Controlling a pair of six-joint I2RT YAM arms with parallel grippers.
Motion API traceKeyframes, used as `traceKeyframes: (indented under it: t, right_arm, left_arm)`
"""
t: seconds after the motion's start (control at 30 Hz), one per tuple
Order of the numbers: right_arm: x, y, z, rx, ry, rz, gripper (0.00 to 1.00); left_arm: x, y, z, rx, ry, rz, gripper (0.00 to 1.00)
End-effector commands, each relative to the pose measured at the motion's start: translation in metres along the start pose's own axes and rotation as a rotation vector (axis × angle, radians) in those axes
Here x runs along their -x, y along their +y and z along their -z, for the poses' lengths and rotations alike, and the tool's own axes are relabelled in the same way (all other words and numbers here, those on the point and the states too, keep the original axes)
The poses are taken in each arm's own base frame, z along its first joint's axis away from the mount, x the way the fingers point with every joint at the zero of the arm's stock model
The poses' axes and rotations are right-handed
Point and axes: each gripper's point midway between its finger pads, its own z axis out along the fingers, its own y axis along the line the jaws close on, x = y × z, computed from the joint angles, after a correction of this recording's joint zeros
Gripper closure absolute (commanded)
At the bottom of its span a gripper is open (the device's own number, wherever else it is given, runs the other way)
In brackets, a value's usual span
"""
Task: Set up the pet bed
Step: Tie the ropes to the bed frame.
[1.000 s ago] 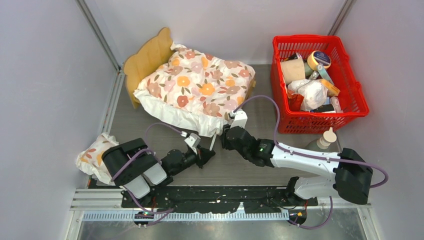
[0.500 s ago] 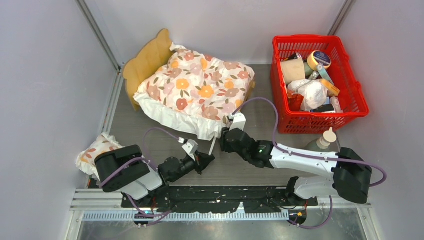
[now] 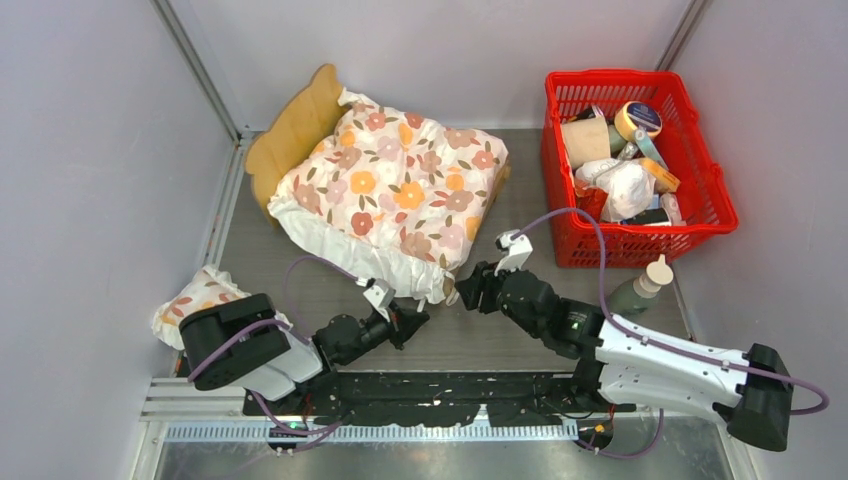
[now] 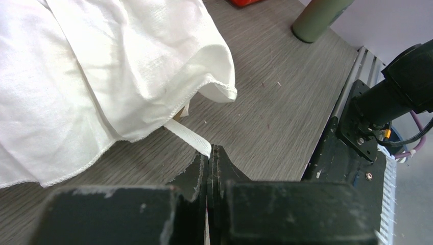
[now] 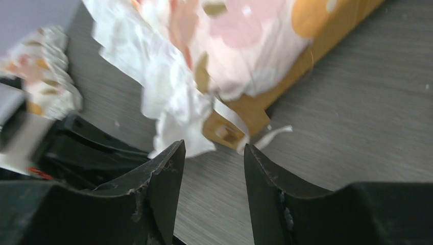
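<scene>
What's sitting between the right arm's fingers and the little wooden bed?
Nothing solid: only bare table separates the open right fingers from the bed's wooden corner. The flowered cushion droops over that corner, and a white strap hangs from it.

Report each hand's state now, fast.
Left hand: closed, pinching a white strap.
Right hand: open, holding nothing.

The right gripper (image 3: 468, 292) is opening and drawing back rightward from the bed's (image 3: 290, 130) near corner; the bed is turning slightly.
</scene>
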Motion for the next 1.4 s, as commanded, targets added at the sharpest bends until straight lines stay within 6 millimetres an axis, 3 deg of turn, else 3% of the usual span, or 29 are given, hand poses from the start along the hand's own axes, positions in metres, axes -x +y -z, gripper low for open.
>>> traceKeyframes:
  t: [0.0,0.27,0.63,0.7,0.77,0.83,0.87,1.0,1.13,1.27,1.37]
  right_arm:
    - [-0.027,-0.017,-0.016,0.005,0.029,0.117,0.49]
    - [-0.051,-0.026,-0.046,0.052,0.045,0.209,0.51]
    - [-0.088,-0.042,-0.075,0.026,0.128,0.169,0.50]
    - [-0.091,-0.041,-0.078,0.038,0.125,0.159,0.53]
    - [-0.093,-0.038,-0.081,0.050,0.126,0.150,0.64]
    - [-0.093,-0.037,-0.081,0.054,0.135,0.147,0.85]
    - [-0.092,-0.036,-0.080,0.054,0.139,0.140,0.92]
    - [-0.075,-0.027,-0.062,0.046,0.142,0.081,0.95]
    - [-0.033,0.006,-0.036,0.140,0.039,0.027,0.95]
    - [-0.010,0.041,-0.028,0.246,0.005,-0.009,0.95]
    - [-0.006,0.072,-0.030,0.346,0.033,-0.029,0.95]
  left_arm:
    - [-0.007,-0.004,0.010,-0.027,0.021,0.015,1.00]
    - [-0.029,-0.002,0.025,-0.028,0.094,0.013,1.00]
    - [-0.033,0.004,0.033,-0.009,0.098,0.006,1.00]
    - [-0.030,0.003,0.031,-0.009,0.088,0.007,1.00]
    - [-0.027,0.002,0.029,-0.011,0.079,0.009,1.00]
    - [-0.026,0.001,0.028,-0.013,0.075,0.014,1.00]
    - [-0.026,0.001,0.027,-0.012,0.076,0.017,1.00]
    - [-0.030,0.001,0.027,-0.008,0.095,0.030,1.00]
    - [-0.034,0.001,0.028,-0.011,0.108,0.033,1.00]
    - [-0.036,0.000,0.027,-0.015,0.120,0.037,1.00]
    - [-0.036,-0.001,0.027,-0.021,0.121,0.037,1.00]
